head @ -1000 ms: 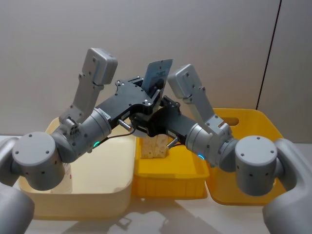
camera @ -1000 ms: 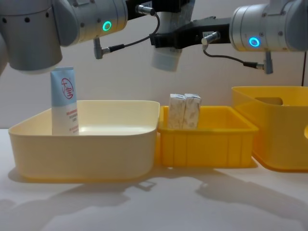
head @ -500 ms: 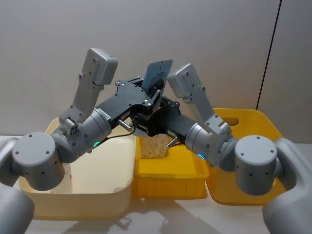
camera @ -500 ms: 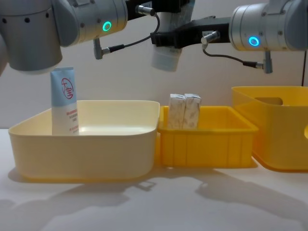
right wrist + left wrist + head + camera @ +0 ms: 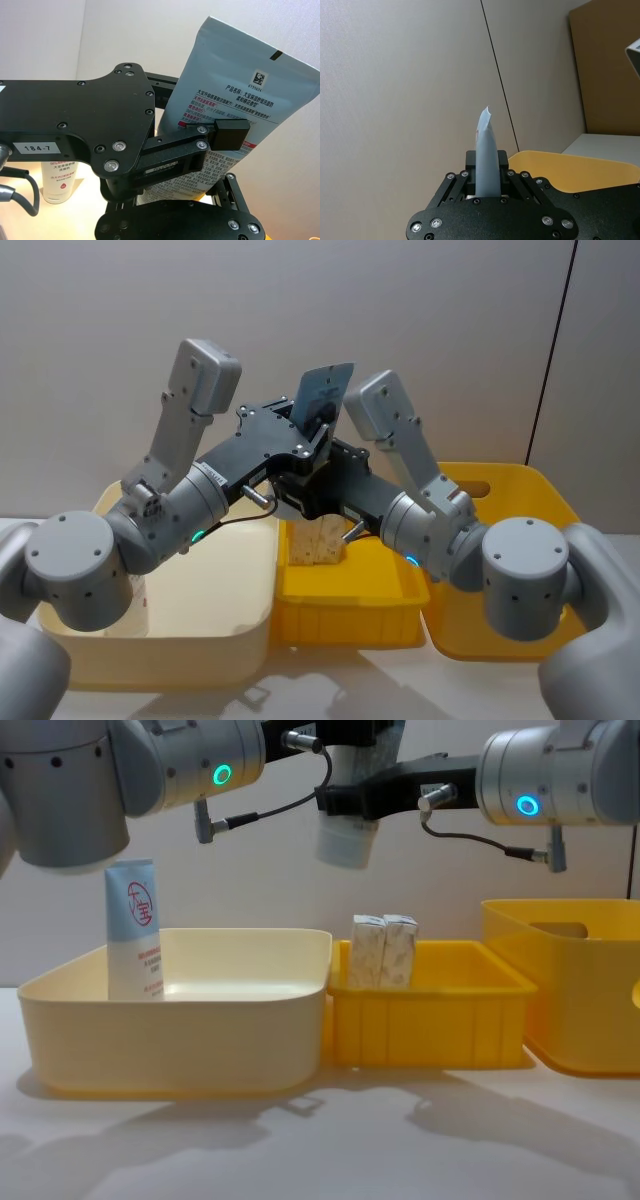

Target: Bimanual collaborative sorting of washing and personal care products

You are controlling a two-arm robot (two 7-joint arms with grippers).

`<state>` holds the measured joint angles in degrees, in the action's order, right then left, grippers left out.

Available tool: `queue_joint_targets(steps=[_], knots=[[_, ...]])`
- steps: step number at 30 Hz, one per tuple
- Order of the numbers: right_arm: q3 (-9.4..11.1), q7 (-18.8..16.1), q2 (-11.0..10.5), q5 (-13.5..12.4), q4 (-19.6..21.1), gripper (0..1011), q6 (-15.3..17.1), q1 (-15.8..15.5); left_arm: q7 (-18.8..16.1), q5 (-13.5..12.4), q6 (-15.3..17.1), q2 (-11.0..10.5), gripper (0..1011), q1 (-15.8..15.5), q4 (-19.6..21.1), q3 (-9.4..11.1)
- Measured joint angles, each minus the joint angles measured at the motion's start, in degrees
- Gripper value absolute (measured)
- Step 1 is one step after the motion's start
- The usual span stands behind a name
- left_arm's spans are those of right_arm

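Left claw: raised high above the bins at the middle of the scene, closed on the held tube, which is gripped low on its body with the crimped flat end pointing up.
Right claw: met with the left claw at the same height; a black finger pad is pressed against the printed face of the held tube, but this claw is still closing on it.
Tube cap: seen hanging just beneath both claws, above the gap between the cream bin and the small yellow bin.
Cream bin: set on the table below and to the left of the claws; a second tube stands upright at its near left corner.
Small yellow bin: directly below the claws, touching the cream bin; two cartons stand upright side by side at its back.
Large yellow bin: below and to the right of the claws, cut off at the edge.
Obstruction: both forearms cross in front of the held tube in the head view.
Hidden: the tube's middle is covered by the claw bodies; the printing on the cartons cannot be read.
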<state>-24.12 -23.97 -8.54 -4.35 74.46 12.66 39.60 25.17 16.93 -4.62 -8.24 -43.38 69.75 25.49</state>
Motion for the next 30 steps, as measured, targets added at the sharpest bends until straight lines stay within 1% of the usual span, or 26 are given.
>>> queue_joint_targets(steps=[14, 30], knots=[[0.0, 0.0, 0.0, 0.0, 0.0, 564, 0.0, 0.0, 0.0, 0.0, 0.0, 0.0, 239, 0.0, 0.0, 0.0], [0.0, 0.0, 0.0, 0.0, 0.0, 564, 0.0, 0.0, 0.0, 0.0, 0.0, 0.0, 240, 0.0, 0.0, 0.0]])
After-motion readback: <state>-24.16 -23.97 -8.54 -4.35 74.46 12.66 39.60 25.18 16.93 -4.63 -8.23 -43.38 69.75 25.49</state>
